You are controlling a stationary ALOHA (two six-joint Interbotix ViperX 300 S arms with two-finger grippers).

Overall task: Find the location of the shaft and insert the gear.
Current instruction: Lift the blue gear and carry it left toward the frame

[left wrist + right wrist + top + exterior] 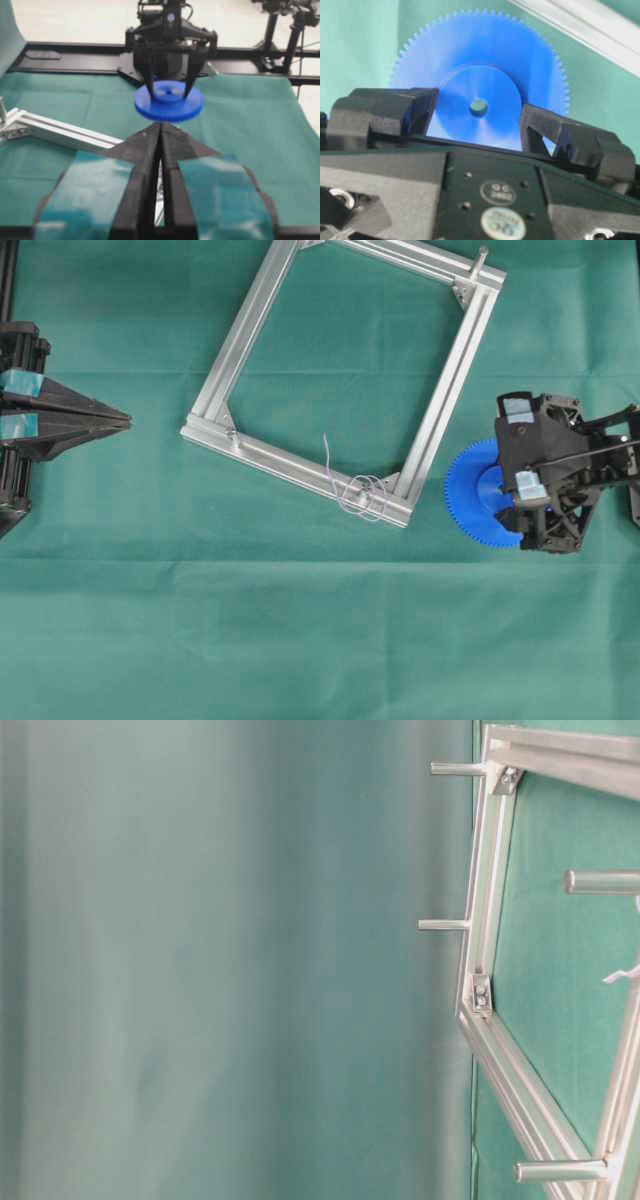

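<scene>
The blue gear (475, 495) is held flat above the table to the right of the aluminium frame. My right gripper (505, 495) holds it from above, shut on its raised hub. In the right wrist view the gear (485, 65) fills the picture, and the right gripper (479, 117) presses a finger against each side of the hub. The shaft (381, 502) stands at the frame's near right corner, amid loops of pale wire, a short way left of the gear. My left gripper (128, 422) rests at the far left, shut and empty. Its tips (160, 125) point towards the gear (168, 102).
The square aluminium frame (250, 340) lies tilted on the green cloth, with a thicker grey peg (480, 258) at its far right corner. The table-level view shows the frame (485, 900) with several pegs sticking out. Black rails (75, 50) edge the table behind the right arm.
</scene>
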